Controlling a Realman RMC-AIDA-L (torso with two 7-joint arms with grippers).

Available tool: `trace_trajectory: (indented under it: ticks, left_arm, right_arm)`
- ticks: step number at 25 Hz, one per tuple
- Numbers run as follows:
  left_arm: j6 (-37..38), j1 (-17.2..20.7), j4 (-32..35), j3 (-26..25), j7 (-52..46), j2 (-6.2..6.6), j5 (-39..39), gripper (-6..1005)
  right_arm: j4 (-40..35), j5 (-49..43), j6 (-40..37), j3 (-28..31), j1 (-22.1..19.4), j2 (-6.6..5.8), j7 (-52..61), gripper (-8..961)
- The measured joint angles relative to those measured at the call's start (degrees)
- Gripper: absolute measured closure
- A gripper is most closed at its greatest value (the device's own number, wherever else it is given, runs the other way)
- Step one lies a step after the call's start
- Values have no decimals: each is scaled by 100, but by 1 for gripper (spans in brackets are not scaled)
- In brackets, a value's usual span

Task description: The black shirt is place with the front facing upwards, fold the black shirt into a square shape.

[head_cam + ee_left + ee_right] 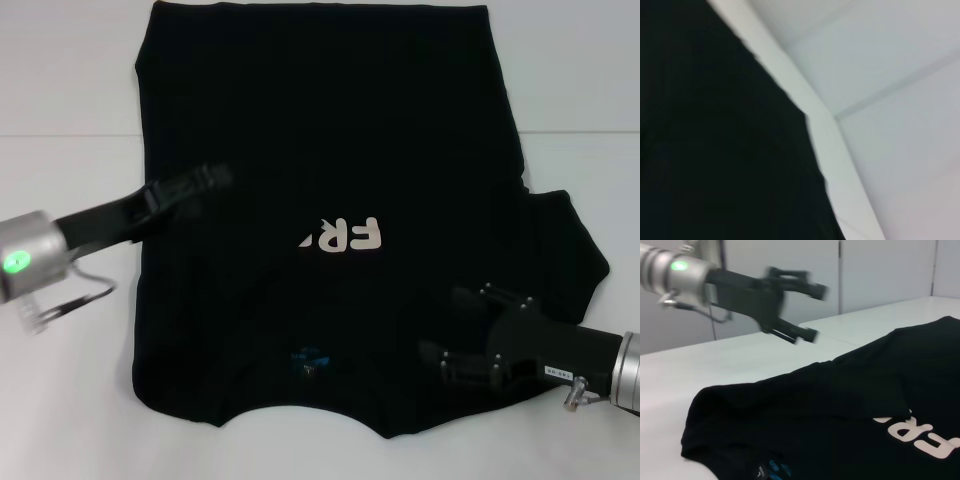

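Note:
The black shirt [330, 120] lies on the white table with its collar toward me. Its left side is folded in over the chest, so only part of the white print [345, 236] shows. The small blue neck label [308, 358] lies near the front edge. The right sleeve [570, 240] still sticks out sideways. My left gripper [218, 178] hovers over the shirt's folded left edge. In the right wrist view the left gripper [817, 312] is open, empty and raised off the cloth. My right gripper [440, 325] is open over the shirt's right shoulder area.
The white table [60, 100] extends to the left of the shirt and behind it. In the left wrist view, black shirt cloth [715, 150] fills one side, with the table's edge [790, 75] and a pale wall beyond it.

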Motion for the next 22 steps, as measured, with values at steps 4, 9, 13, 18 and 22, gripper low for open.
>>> trace_trajectory:
  ticks: [4, 9, 13, 18, 22]
  left_arm:
    - [1081, 379, 349, -11, 1026, 223, 311, 61]
    - [1699, 875, 1284, -42, 1900, 101, 998, 60]
    - [2052, 986, 1494, -84, 2289, 86, 1371, 60]
    - [2372, 1053, 1602, -216, 2686, 104, 1493, 60]
    - [2512, 1077, 1610, -308, 2909, 99, 1496, 61]
  right_arm:
    - [-146, 0, 3, 64, -15, -35, 718, 8]
    - [-1319, -255, -83, 42, -265, -95, 2864, 8]
    - [-2659, -1097, -362, 78, -340, -225, 5237, 8]
    - [-3801, -2731, -1112, 308, 117, -582, 8359, 8]
    - [-3911, -4343, -1560, 823, 826, -659, 9424, 8]
